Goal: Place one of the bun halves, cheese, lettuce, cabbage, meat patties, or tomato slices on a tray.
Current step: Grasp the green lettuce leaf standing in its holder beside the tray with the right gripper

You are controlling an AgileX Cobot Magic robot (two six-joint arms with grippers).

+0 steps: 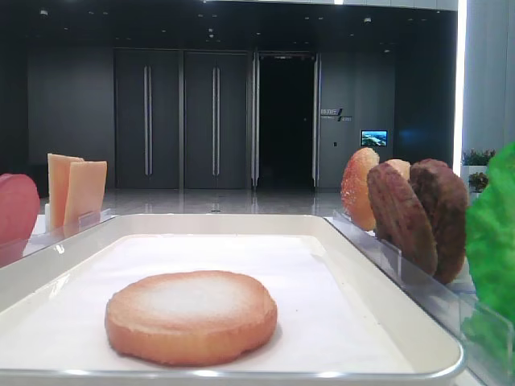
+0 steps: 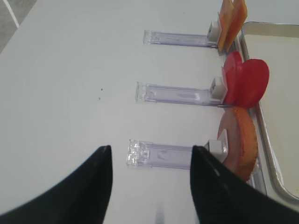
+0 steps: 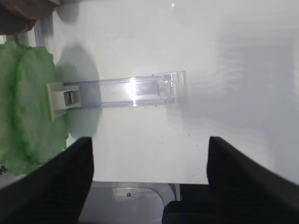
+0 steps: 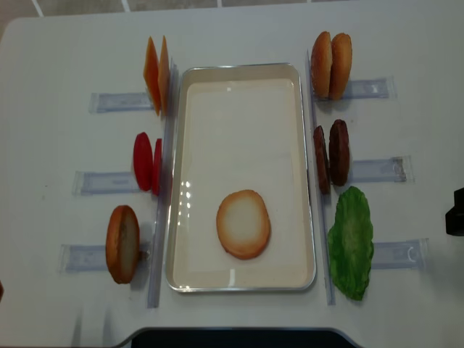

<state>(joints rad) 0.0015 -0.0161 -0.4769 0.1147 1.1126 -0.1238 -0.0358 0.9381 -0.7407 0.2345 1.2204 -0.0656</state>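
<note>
One bun half lies flat, pale face up, on the white tray, seen close in the low view. Upright in racks stand cheese, tomato slices and a bun half on the left, with bun halves and meat patties on the right. Lettuce lies right of the tray. The cabbage is out of view. My right gripper is open and empty over bare table beside the lettuce. My left gripper is open and empty, left of the bun half.
Clear plastic racks stick out from both long sides of the tray; one lies ahead of my right gripper, another between the left gripper's fingers. The table's front edge runs just below the tray.
</note>
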